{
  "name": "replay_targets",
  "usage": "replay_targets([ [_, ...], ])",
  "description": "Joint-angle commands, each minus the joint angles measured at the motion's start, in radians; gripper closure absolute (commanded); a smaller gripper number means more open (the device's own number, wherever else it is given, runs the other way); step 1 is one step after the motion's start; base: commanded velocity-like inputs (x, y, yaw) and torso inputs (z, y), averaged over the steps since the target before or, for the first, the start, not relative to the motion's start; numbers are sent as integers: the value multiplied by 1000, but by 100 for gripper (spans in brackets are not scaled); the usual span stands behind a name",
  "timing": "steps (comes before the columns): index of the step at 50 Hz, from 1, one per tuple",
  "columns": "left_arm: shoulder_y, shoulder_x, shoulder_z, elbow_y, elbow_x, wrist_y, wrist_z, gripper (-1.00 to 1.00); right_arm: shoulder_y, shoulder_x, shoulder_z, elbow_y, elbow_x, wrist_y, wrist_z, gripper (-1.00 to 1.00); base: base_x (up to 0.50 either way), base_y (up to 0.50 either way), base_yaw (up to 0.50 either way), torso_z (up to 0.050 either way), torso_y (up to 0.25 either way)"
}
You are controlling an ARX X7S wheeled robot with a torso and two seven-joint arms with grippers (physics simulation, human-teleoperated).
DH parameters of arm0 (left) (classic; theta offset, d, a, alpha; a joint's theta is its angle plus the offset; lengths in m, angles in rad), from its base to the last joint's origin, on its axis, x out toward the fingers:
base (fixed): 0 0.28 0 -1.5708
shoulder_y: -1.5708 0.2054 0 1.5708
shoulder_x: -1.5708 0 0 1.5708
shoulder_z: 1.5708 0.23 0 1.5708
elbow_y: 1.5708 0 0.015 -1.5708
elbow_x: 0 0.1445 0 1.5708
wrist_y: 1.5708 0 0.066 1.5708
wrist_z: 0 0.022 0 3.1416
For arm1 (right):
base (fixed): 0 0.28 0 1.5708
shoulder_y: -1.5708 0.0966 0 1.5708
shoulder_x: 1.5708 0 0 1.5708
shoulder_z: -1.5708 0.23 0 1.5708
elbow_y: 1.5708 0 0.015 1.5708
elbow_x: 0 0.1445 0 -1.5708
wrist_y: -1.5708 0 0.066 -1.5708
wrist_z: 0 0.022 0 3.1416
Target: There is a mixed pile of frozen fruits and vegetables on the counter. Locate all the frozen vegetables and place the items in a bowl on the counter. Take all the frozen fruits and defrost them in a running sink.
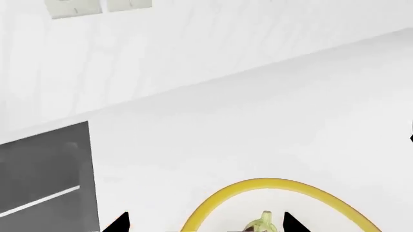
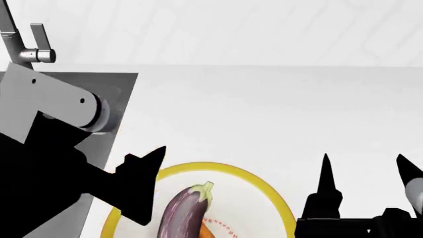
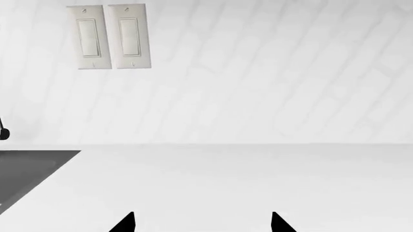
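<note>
Eggplant (image 2: 184, 210) lying in bowl (image 2: 264, 184) | left pincer (image 1: 205, 223) released above it | right pincer (image 2: 363, 171) released

Quick count: one bowl (image 2: 278, 198) with a yellow rim, and inside it one purple eggplant (image 2: 182, 210) plus one orange thing (image 2: 206, 233) peeking out at the frame edge, too cut off to name. One sink (image 2: 122, 94), one faucet (image 2: 29, 49). Two light switches (image 3: 108, 36) on the wall. Two grippers, left (image 2: 142, 186) and right (image 2: 363, 171).
</note>
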Motion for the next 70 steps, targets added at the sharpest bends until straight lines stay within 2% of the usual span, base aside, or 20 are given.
replay_targets([
  [1,56,-90,-95,42,118,62,40,-100,9,-4,-10,4,-8,4,5,-100,0,0,0,0,0],
  [8,148,-148,-166,97,209,138,55,-100,16,-6,-16,-1,-18,7,16,-100,0,0,0,0,0],
  [14,301,-216,-229,210,292,217,64,-100,20,2,-21,-12,-34,14,25,-100,0,0,0,0,0],
  [19,454,-246,-279,285,432,302,100,-100,30,-1,-32,-15,-42,17,29,-100,0,0,0,0,0],
  [23,547,-281,-329,331,454,363,108,-100,30,4,-23,-23,-37,17,38,-100,0,0,0,0,0],
  [33,685,-289,-406,330,538,474,156,-100,48,-1,-35,-27,-47,25,53,-100,0,0,0,0,0],
  [48,700,-330,-407,349,536,457,168,-100,44,6,-31,-35,-58,25,65,-100,60,160,0,0,0],
  [70,694,-370,-426,355,499,454,170,-100,49,5,-39,-44,-58,25,65,-100,2,500,0,0,0],
])
